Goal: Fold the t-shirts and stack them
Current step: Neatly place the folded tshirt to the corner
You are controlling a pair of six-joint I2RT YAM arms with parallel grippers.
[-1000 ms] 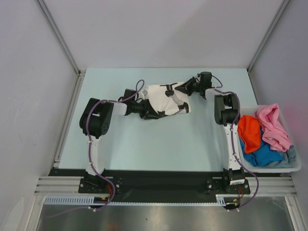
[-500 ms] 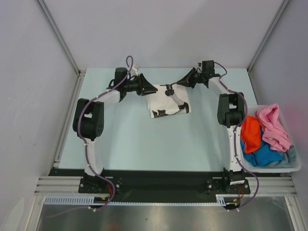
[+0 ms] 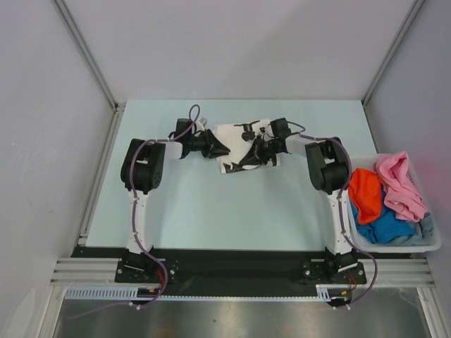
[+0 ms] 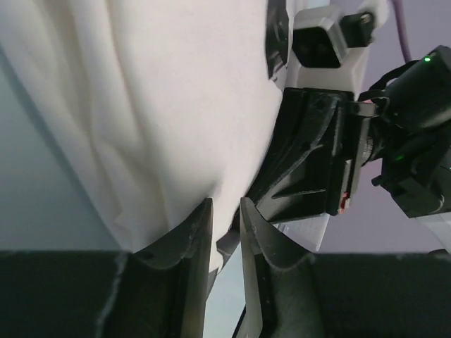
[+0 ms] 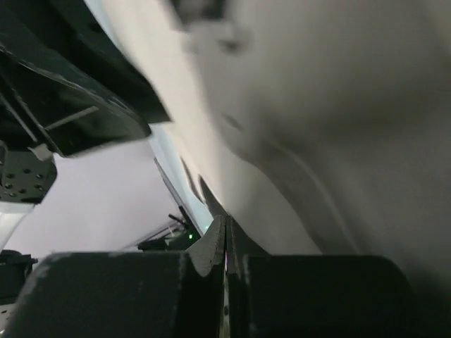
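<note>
You've got your left hand over the white t-shirt [image 3: 231, 135], no cloth sitting between its nearly closed fingers [image 4: 189, 243]. Your right hand [image 5: 225, 224] is pressing fully together right at the shirt's edge, can't tell if it's catching any cloth. Shirt's lying folded at upper middle of the desk [image 3: 211, 204]; pink t-shirt [image 3: 400, 184] and orange t-shirt [image 3: 365, 193] are sitting in the bin [image 3: 431, 243], lower right.

We see a pale mint-green rectangular worktop [image 3: 232, 211] closed in by plain white wall panels [image 3: 239, 49] behind and at both sides, joined by silver aluminium posts [image 3: 84, 49]. Along its near edge run a black strip [image 3: 239, 259], silver aluminium rails [image 3: 84, 270] and a brushed grey metal sheet [image 3: 239, 320]. The light is soft and even.
</note>
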